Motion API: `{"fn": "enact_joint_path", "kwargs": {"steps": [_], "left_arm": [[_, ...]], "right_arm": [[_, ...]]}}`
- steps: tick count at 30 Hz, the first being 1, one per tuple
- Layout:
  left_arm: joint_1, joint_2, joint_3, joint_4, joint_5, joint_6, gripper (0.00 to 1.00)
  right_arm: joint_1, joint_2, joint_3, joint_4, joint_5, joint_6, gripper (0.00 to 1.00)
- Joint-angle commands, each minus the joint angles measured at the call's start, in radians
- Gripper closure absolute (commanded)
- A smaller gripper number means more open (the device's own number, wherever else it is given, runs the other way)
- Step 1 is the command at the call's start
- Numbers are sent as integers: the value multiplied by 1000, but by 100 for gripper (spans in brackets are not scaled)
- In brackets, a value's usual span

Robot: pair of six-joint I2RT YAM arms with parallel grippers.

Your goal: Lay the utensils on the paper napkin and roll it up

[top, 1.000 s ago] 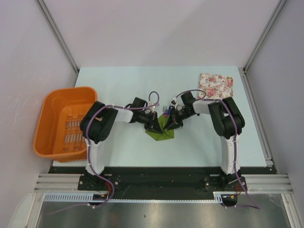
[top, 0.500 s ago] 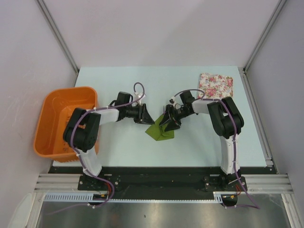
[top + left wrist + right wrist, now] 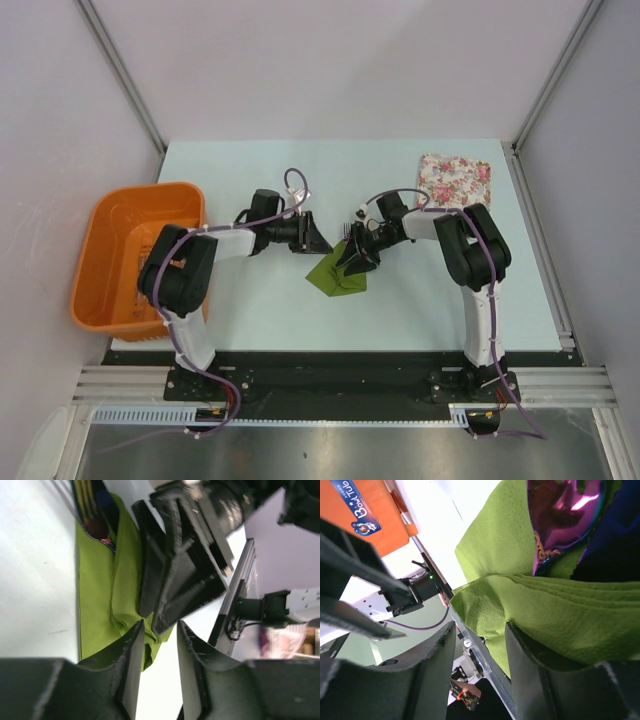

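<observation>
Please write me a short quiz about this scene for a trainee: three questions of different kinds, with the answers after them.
1. True or false: the utensils lie on the paper napkin.
2. Where is the floral pad? A. at the far right corner of the table; B. at the near left corner; C. on the paper napkin.
3. Which gripper is over the folded paper napkin, left or right?
Key: 1 true; 2 A; 3 the right gripper. The left gripper is beside the napkin.
</observation>
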Motion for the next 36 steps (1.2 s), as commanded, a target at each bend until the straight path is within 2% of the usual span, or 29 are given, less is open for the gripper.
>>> {"fn": "enact_joint_path", "kwargs": {"steps": [1, 4, 12, 25, 36], "left_arm": [[-32, 65, 88, 56, 8, -106, 65], [-63, 101, 127, -10, 11, -82, 71], [-84, 177, 146, -153, -15, -19, 79], [-83, 208, 155, -299, -73, 63, 85], [-75, 205, 172, -401, -158, 155, 95]], "right_arm": [[6, 18, 2, 25, 33, -17, 52], [8, 21, 2, 23, 39, -18, 53], [6, 22, 11, 5, 41, -34, 55], [5, 12, 11, 5, 33, -43, 61], [-11, -102, 28, -15, 30, -49, 65]]}}
